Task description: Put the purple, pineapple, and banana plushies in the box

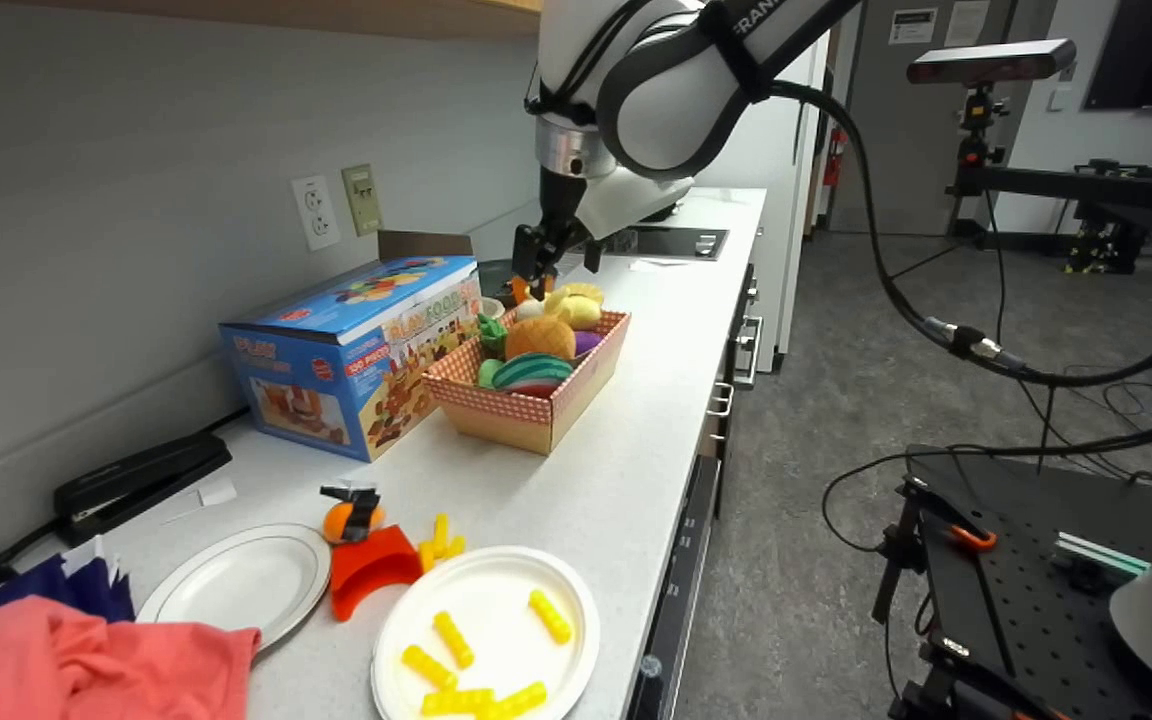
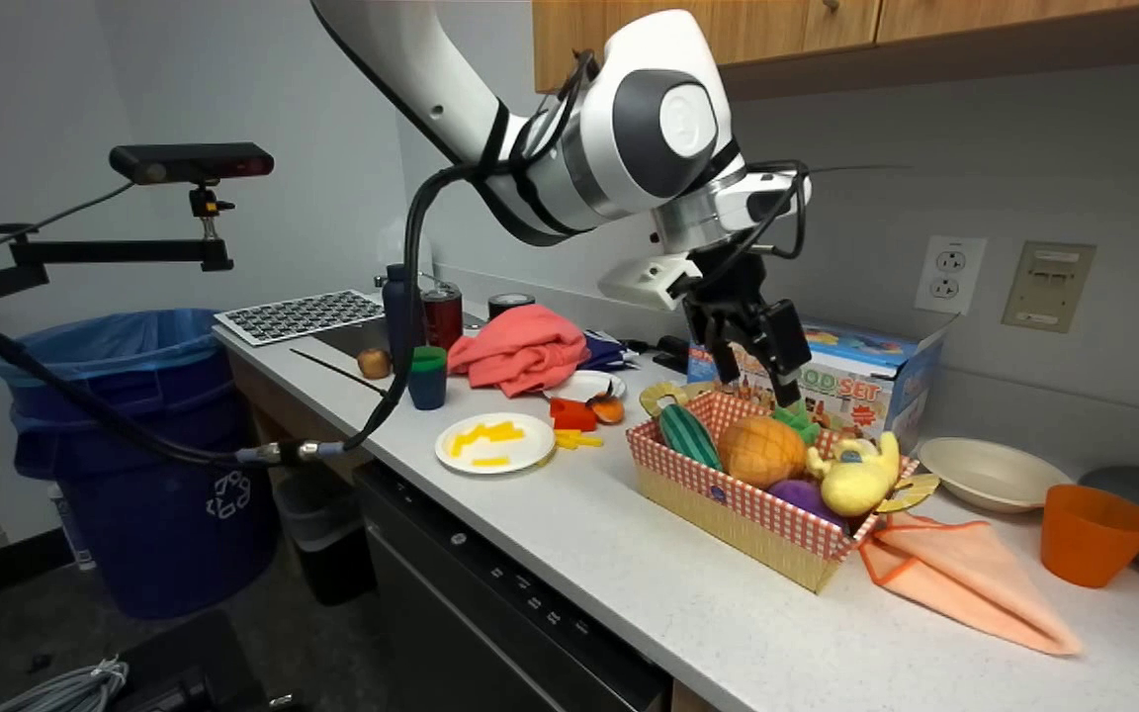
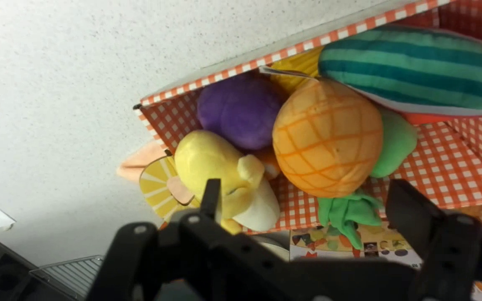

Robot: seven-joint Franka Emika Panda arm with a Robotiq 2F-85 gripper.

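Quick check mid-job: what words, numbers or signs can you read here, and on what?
"PLAY FOOD SET": blue box, pieced together from both exterior views.
"PLAY": end of that box.
"FRANK": robot arm; the rest can't be made out.
Recycling symbol: blue bin.
Too small or blurred: door signs, labels on the black appliance, the box's red band.

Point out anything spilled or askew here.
Several yellow sticks lie loose on the counter beside a red piece, while others lie on the nearby white plate. The loose ones look spilled, though they may have been left there deliberately.
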